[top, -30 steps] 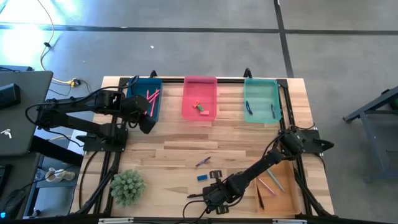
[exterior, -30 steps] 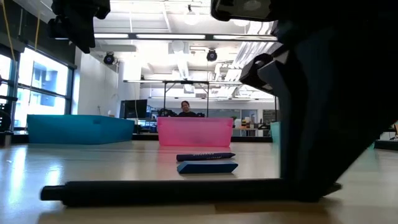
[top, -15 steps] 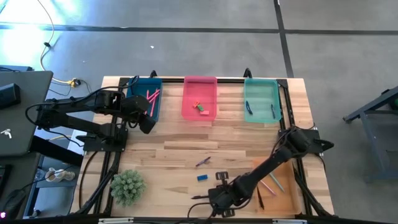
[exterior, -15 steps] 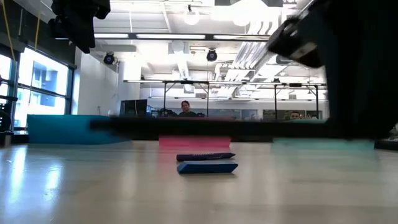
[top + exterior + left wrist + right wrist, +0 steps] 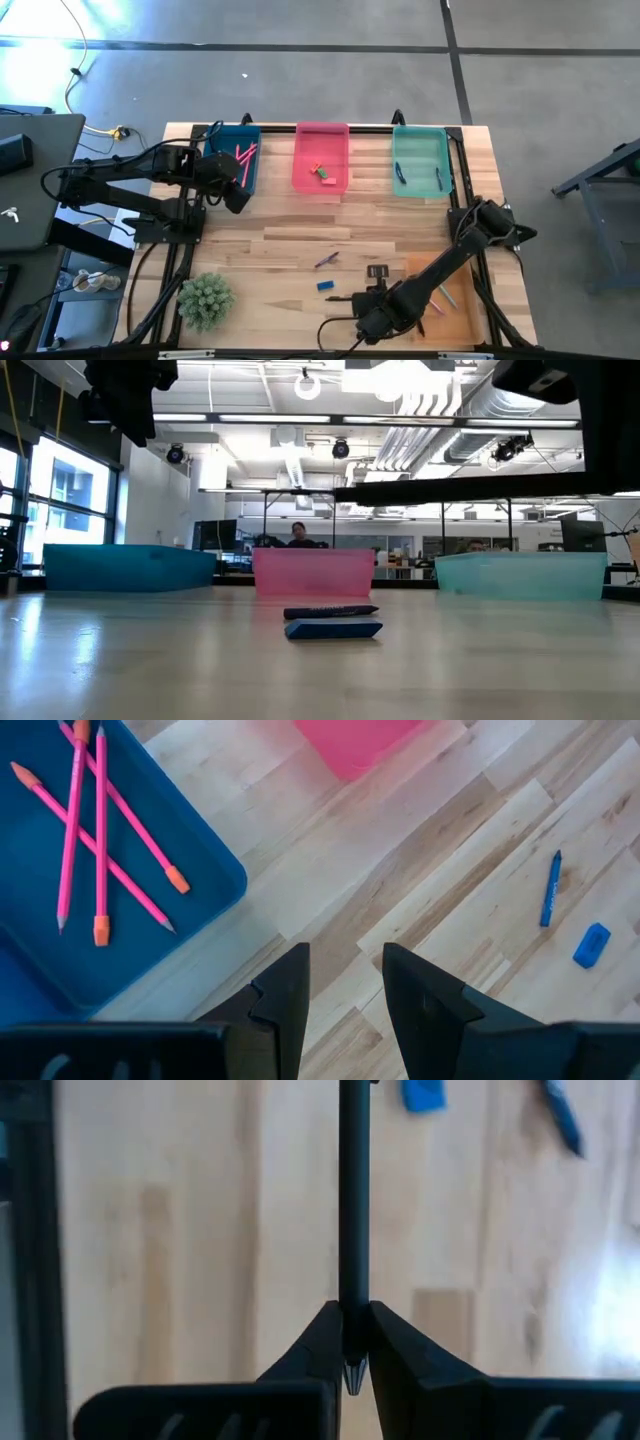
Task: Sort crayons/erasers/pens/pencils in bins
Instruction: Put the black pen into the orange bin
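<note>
While the right hand (image 5: 350,1342) grips what appears a dark pen (image 5: 353,1190), carry it level toward the orange bin; the left hand (image 5: 345,985) waits half-open.

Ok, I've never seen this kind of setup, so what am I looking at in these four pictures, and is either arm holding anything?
These are two dark robot arms at a wooden table, each ending in a two-finger hand. One camera looks straight down, one sits at table-top height, and one rides on each wrist.

At the far edge stand a blue bin with pink pencils, a pink bin with small pieces, and a teal bin. An orange bin sits near the right arm. A blue eraser, a blue crayon and a green plant lie on the wood.

The right hand is shut on a thin dark pen, lifted off the table. The left hand hangs open and empty by the blue bin.
</note>
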### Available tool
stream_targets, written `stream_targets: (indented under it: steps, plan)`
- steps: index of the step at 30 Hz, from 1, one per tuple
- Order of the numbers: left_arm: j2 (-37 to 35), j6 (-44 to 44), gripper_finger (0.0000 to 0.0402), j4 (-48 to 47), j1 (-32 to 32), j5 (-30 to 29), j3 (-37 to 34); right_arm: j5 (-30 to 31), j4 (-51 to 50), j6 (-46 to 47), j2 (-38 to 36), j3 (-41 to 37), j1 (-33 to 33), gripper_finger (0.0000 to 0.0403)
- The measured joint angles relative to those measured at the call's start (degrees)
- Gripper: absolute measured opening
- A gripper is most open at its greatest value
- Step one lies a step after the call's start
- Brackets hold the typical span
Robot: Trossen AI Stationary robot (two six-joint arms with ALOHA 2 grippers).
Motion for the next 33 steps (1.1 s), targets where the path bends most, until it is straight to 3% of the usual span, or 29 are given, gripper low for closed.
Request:
stream_targets:
  steps: [16, 29, 33]
  plan:
    - [0.0, 0.0, 0.0115, 0.0, 0.0, -0.1, 0.0, 3.4, -20.5, 8.8, -4.0, 0.0, 3.6, 0.0014]
    - [0.0, 0.0, 0.0115, 0.0, 0.0, -0.1, 0.0, 8.5, -31.6, 22.9, -11.3, 0.0, 7.5, 0.0014]
    - [0.0, 0.0, 0.0115, 0.0, 0.0, -0.1, 0.0, 8.3, -31.6, 30.0, -15.3, -4.8, 8.9, 0.0014]
